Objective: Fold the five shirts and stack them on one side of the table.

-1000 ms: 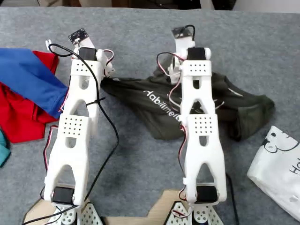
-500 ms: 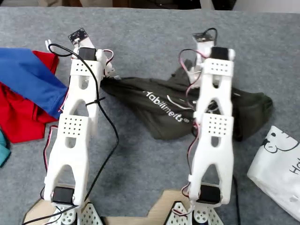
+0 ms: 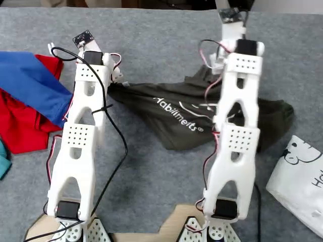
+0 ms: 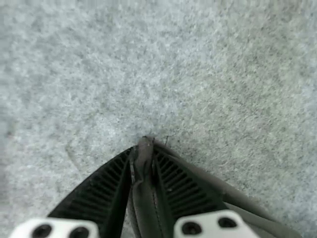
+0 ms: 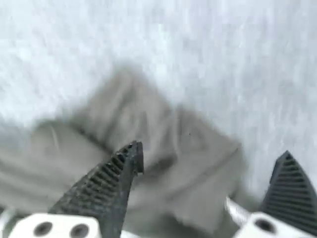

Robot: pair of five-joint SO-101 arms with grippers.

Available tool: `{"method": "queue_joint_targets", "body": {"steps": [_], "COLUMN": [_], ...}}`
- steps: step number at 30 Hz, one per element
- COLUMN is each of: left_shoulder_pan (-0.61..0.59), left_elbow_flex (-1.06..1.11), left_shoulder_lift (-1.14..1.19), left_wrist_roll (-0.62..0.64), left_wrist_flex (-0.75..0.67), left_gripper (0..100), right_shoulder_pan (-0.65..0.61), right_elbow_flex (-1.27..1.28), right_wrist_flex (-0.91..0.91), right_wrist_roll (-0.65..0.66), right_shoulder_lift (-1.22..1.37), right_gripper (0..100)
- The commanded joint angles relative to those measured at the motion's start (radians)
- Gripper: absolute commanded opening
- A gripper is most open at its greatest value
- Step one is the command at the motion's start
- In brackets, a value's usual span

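Mid-table, crumpled dk-green shirt

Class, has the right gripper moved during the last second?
Yes. The right gripper swung rightward and toward the table's far edge, judged against the dark green shirt.

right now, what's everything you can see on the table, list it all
dark green shirt: 1, dark green with pale print, crumpled at the table's middle
blue shirt: 1, blue, left side, lying over the red one
red shirt: 1, red, left side, partly under the blue
teal cloth: 1, teal, sliver at the left edge
white shirt: 1, white with black print, near right corner
table: 1, grey felt-like cover
wooden base: 1, light wood, near edge under the arms
left claw: 1, black, shut on the dark green shirt's edge
right claw: 1, black, open above the dark green shirt
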Motion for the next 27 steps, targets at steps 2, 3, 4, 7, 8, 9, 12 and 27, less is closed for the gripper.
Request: {"method": "queue_joint_targets", "body": {"steps": [2, 3, 4, 7, 8, 9, 12, 27], "left_shoulder_pan": [-0.018, -0.018, -0.018, -0.018, -0.018, -0.020, -0.020, -0.020], "left_elbow_flex": [-0.051, -0.051, -0.051, -0.051, -0.051, -0.051, -0.051, -0.051], "left_shoulder_lift": [-0.012, -0.012, -0.012, -0.012, -0.012, -0.012, -0.012, -0.012], "left_wrist_roll": [-0.005, -0.005, -0.005, -0.006, -0.006, -0.006, -0.006, -0.006], "left_wrist_flex": [-0.017, -0.017, -0.018, -0.018, -0.018, -0.018, -0.017, -0.017], "left_gripper": [2, 2, 2, 2, 2, 2, 2, 2], "right_shoulder_pan": [-0.082, -0.088, -0.093, -0.097, -0.096, -0.096, -0.093, -0.065], "right_elbow_flex": [-0.015, -0.015, -0.016, -0.021, -0.021, -0.021, -0.018, -0.070], "right_wrist_flex": [-0.184, -0.226, -0.258, -0.281, -0.281, -0.279, -0.275, -0.262], "right_wrist_roll": [-0.026, -0.038, -0.043, -0.038, -0.038, -0.038, -0.043, 0.048], "right_shoulder_lift": [0.036, 0.059, 0.084, 0.137, 0.147, 0.154, 0.171, 0.225], "right_gripper": [40.0, 40.0, 40.0, 40.0, 39.9, 39.9, 39.4, 7.2]}}
